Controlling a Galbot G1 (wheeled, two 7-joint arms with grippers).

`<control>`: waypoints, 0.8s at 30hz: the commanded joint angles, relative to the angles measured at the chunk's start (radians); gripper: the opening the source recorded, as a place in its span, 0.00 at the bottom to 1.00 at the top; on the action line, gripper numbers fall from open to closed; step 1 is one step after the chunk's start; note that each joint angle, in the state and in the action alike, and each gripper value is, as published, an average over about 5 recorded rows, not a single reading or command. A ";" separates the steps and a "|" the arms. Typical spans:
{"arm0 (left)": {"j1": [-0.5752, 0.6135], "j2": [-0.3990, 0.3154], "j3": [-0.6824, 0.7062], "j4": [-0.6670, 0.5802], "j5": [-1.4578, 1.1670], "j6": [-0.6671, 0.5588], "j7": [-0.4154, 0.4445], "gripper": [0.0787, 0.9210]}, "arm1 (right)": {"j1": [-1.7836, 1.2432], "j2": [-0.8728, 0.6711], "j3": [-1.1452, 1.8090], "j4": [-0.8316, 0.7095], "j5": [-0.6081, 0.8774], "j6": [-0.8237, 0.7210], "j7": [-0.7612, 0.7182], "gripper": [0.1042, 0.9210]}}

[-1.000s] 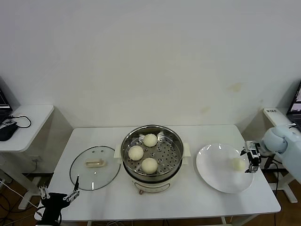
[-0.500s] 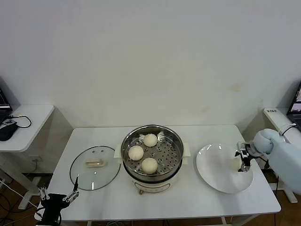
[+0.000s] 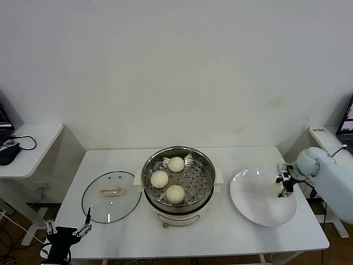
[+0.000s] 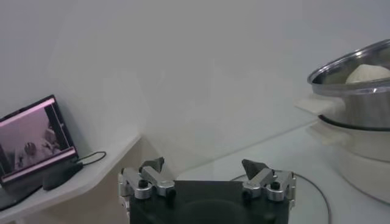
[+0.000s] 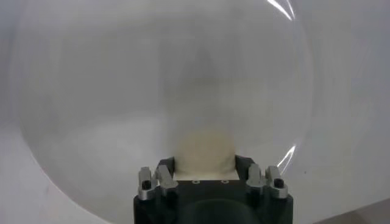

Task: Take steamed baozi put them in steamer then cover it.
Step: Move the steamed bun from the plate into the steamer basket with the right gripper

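Baozi (image 5: pixel 205 153) clamped in right tool (image 5: pixel 205 176) over plate (image 3: pixel 253 204); left tool (image 4: pixel 206 176) spread wide.

**Right gripper closed on bun; left arm parked**

Right arm (image 3: pixel 330 178) reached in from the right side, forearm angled down toward the table, wrist bent inward. Right gripper (image 3: pixel 283 185) sat low at the right part of the plate (image 3: pixel 256 201), fingers (image 5: pixel 166 176) pressed against both sides of a bun (image 5: pixel 205 153); bun filled the gap between the jaws in the right wrist view. Grip was closed on it.

Left gripper (image 3: pixel 68 228) was parked well above the near left corner of the table, pointing away from the body, fingers (image 4: pixel 151 167) spread wide with nothing between them. Left arm idle.
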 commanded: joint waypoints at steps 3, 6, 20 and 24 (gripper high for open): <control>-0.003 -0.003 0.007 -0.002 0.001 -0.002 -0.001 0.88 | 0.420 -0.152 -0.363 0.297 0.300 -0.127 -0.023 0.63; -0.006 -0.004 0.011 -0.006 0.002 -0.002 -0.001 0.88 | 0.596 -0.157 -0.496 0.390 0.397 -0.170 -0.011 0.63; -0.026 -0.007 0.025 -0.012 0.008 -0.003 -0.002 0.88 | 0.869 0.066 -0.737 0.650 0.772 -0.410 0.172 0.65; -0.029 -0.008 0.021 -0.008 0.009 -0.003 -0.003 0.88 | 0.846 0.126 -0.748 0.663 0.850 -0.461 0.228 0.66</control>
